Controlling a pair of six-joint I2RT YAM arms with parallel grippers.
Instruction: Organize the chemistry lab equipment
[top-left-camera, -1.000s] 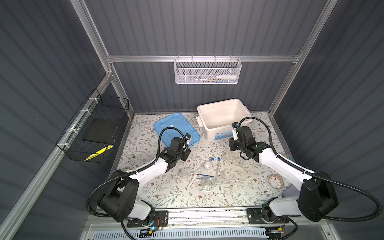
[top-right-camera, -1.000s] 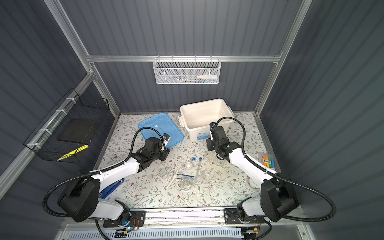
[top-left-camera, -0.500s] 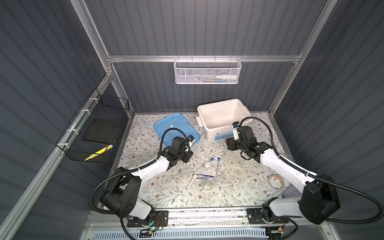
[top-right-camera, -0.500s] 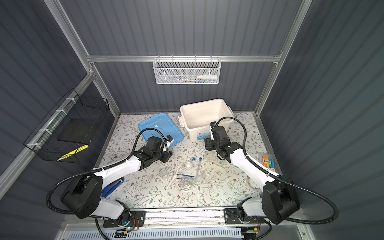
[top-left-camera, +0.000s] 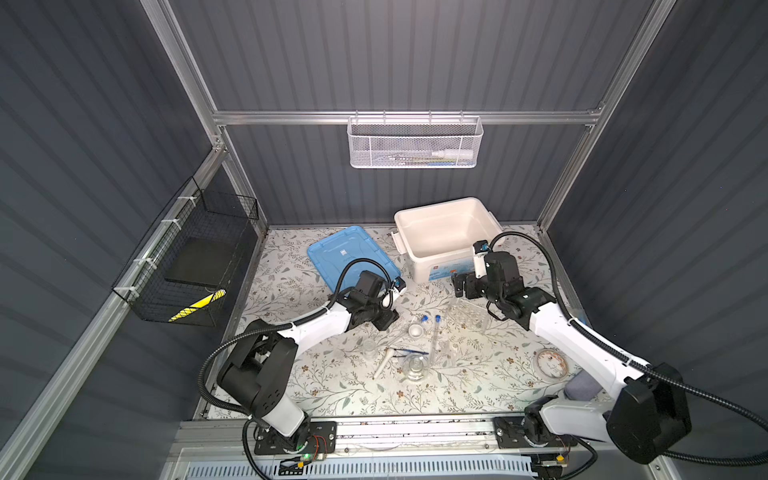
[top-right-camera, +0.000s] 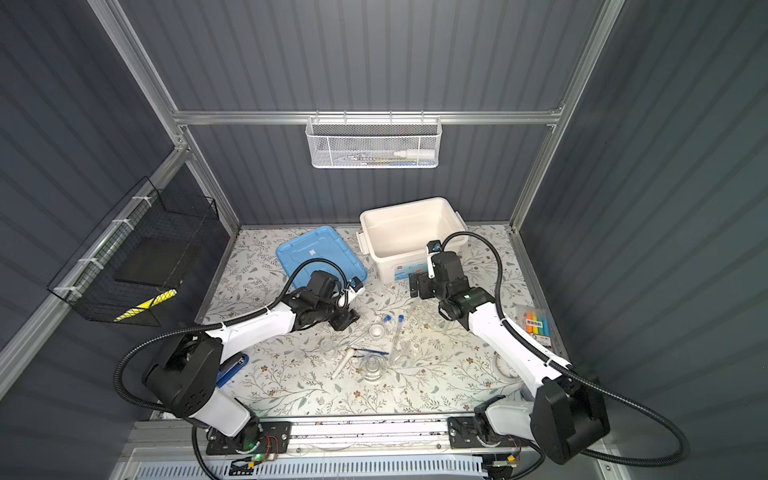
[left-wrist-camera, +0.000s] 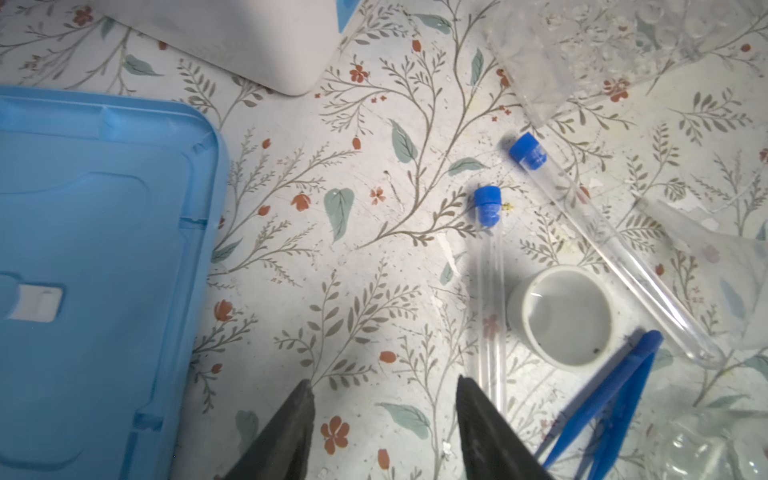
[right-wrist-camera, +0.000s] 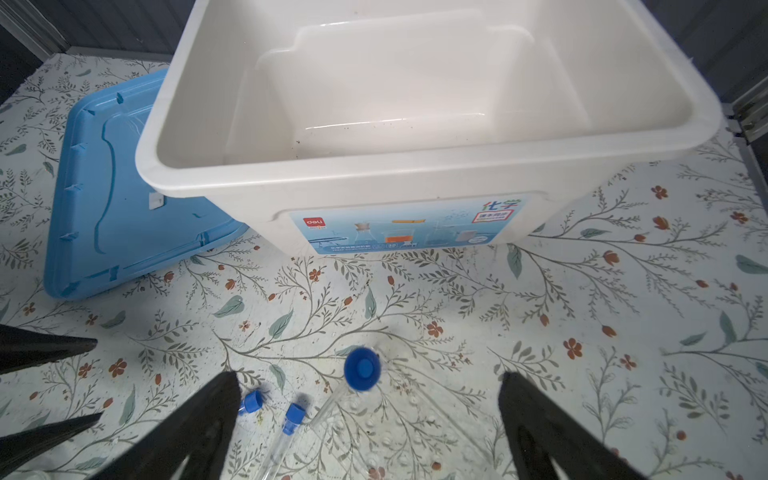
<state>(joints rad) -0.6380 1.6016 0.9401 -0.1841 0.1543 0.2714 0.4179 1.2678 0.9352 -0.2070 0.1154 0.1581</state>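
Hovering left claw (left-wrist-camera: 384, 382) spread, empty | right claw (right-wrist-camera: 369, 378) spread wide | clear tube rack (top-left-camera: 467, 316) barely discernible

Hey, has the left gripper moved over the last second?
Yes. The left gripper has shifted away from the blue lid, forward and rightward toward the blue-capped test tubes.

Both arms (top-left-camera: 320, 328) are wearing white shells and black joints, trailing ribbed black cables (top-left-camera: 362, 260), ending in tapered black fingers (left-wrist-camera: 289, 436)

Left pincer (left-wrist-camera: 384, 382) parted, empty; right pincer (right-wrist-camera: 370, 376) spread wide.
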